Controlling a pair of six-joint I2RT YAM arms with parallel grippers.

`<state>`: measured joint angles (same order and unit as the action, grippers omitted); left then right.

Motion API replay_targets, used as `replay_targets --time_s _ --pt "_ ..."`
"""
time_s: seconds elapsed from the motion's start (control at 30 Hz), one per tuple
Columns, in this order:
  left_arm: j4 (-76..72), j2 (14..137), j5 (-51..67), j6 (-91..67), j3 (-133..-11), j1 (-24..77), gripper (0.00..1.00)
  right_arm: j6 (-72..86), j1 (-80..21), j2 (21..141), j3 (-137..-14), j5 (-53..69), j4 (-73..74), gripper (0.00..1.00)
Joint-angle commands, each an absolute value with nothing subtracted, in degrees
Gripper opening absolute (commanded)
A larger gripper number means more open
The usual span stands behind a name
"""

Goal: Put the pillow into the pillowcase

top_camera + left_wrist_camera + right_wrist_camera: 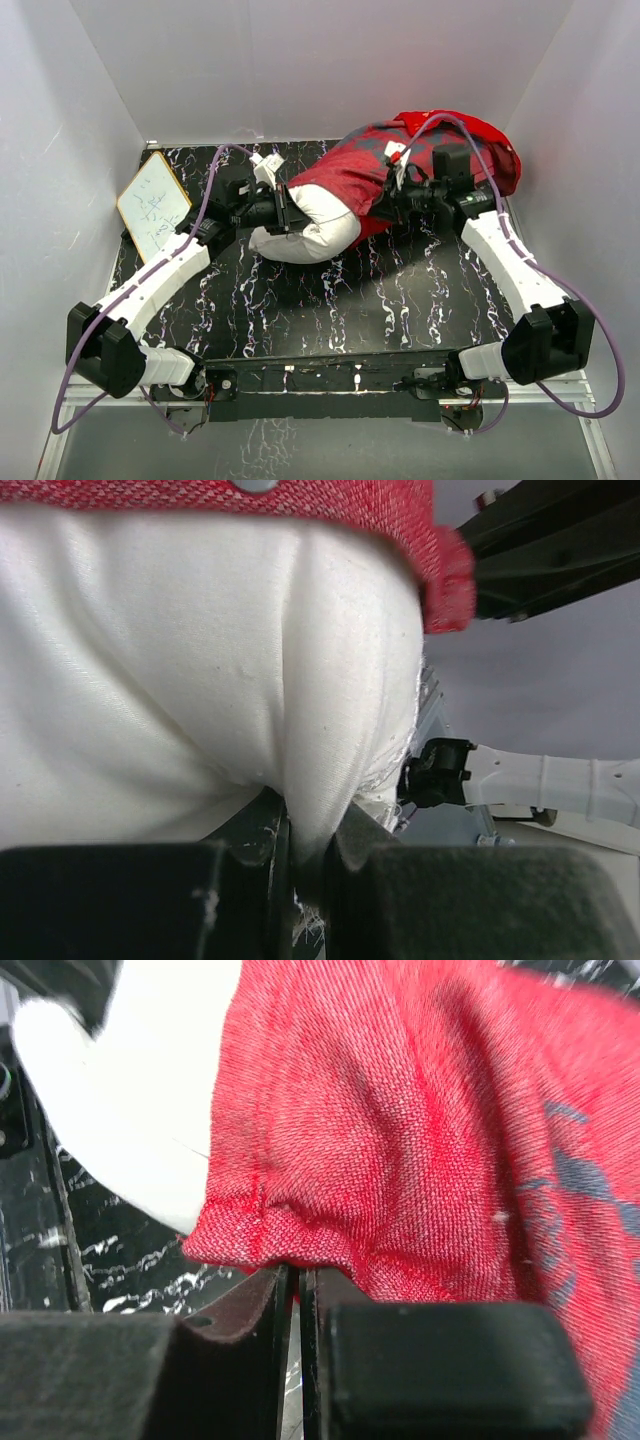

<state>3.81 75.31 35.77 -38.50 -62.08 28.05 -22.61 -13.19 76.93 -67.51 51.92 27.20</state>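
The white pillow [312,230] lies mid-table with its right part inside the red pillowcase [440,150]; its left end sticks out bare. My left gripper [287,210] is at that bare end, shut on a pinched fold of the pillow [200,660], and the left gripper [300,840] has white cloth wedged between its jaws. The pillowcase [380,505] edge runs above. My right gripper [388,200] is at the sack's mouth. In the right wrist view the right gripper [297,1275] is shut on the hem of the pillowcase [400,1140], beside the pillow [130,1100].
A small wood-framed whiteboard [152,205] leans at the far left edge of the black marbled table [330,310]. White walls enclose the table on three sides. The right arm's white link [545,780] shows past the pillow.
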Motion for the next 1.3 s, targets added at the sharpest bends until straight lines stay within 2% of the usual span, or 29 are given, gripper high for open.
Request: replay_targets --time_s 0.0,0.13,0.3,0.43,0.57,0.63,0.73,0.87,1.03,1.17,1.27 --pt "10.8 75.8 30.7 -29.5 -66.9 27.6 0.00 -17.6 -14.2 76.5 -84.6 62.5 21.4 0.08" --pt "11.7 78.1 31.0 -28.2 -69.8 27.6 0.00 -4.8 -18.5 81.0 -95.7 66.0 8.1 0.08" --pt "9.7 76.6 31.8 -30.4 -69.7 27.6 0.00 1.1 -30.6 90.1 -106.0 67.9 6.2 0.08" --pt "5.6 70.3 29.1 -33.6 -60.7 27.5 0.00 -1.6 -37.4 91.9 -100.3 65.1 8.2 0.08" --pt "1.0 65.3 24.9 -37.6 -48.1 26.9 0.00 -8.9 -36.7 89.4 -89.6 57.5 12.7 0.10" --pt "-0.7 65.1 24.3 -39.0 -43.2 25.6 0.00 -11.6 -33.1 85.9 -86.6 57.8 14.7 0.20" --pt "-4.1 66.8 25.2 -41.5 -39.2 22.7 0.00 -12.0 -25.1 79.2 -82.1 65.2 14.2 0.43" --pt "-9.2 69.8 27.7 -44.3 -36.9 19.7 0.00 -18.5 -17.0 71.0 -77.2 66.1 22.5 0.61" --pt "-11.7 72.2 29.1 -45.2 -36.9 18.9 0.00 -23.6 -15.0 64.5 -64.1 48.1 24.6 0.76" --pt "-12.0 72.2 29.7 -45.3 -36.8 18.7 0.00 -22.8 -15.0 64.0 -55.5 33.8 18.6 0.78" --pt "-12.0 71.8 30.2 -45.2 -36.7 18.6 0.00 -21.4 -15.2 65.5 -51.7 28.7 12.8 0.83"
